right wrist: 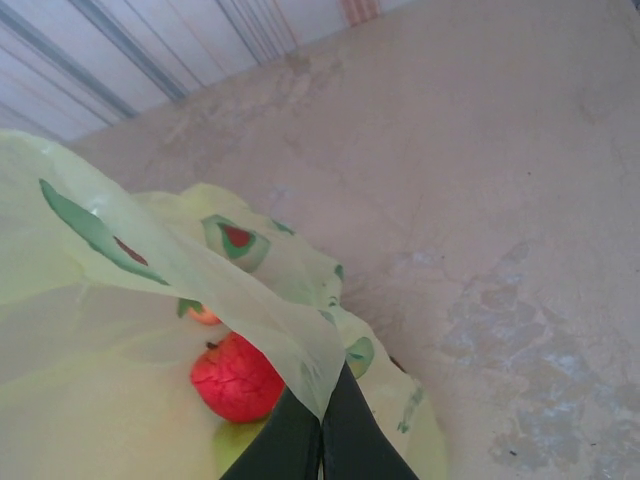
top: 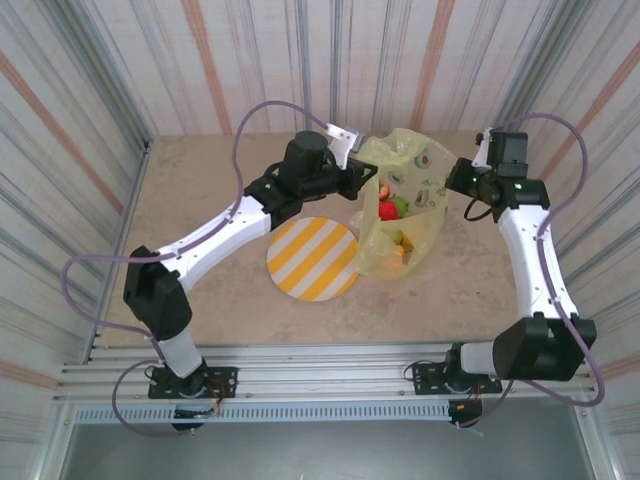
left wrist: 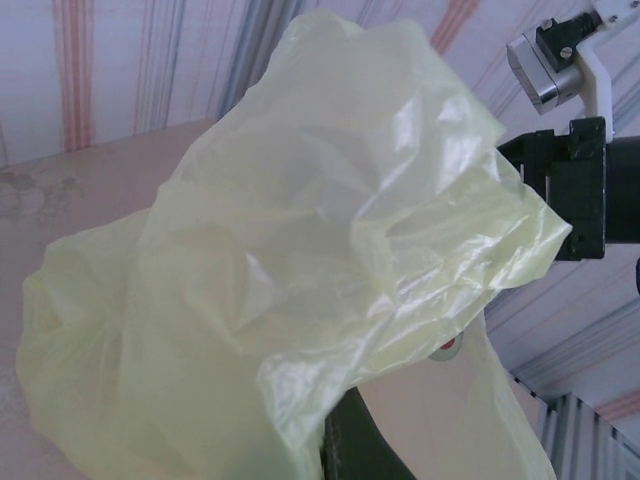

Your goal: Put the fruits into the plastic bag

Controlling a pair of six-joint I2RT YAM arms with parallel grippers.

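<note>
Plastic bag (top: pixel 410 215): thin, crinkled, translucent yellow-green film printed with avocados; stood on the tabletop (top: pixel 200 180) just beside the striped plate (top: pixel 312 258), its mouth held up.
Fruits (right wrist: pixel 235 378): red, green and orange ones are seen inside the bag.
Left pincer (left wrist: pixel 345 445): closed on the bag's rim.
Right pincer (right wrist: pixel 322 405): closed on the opposite rim.
</note>
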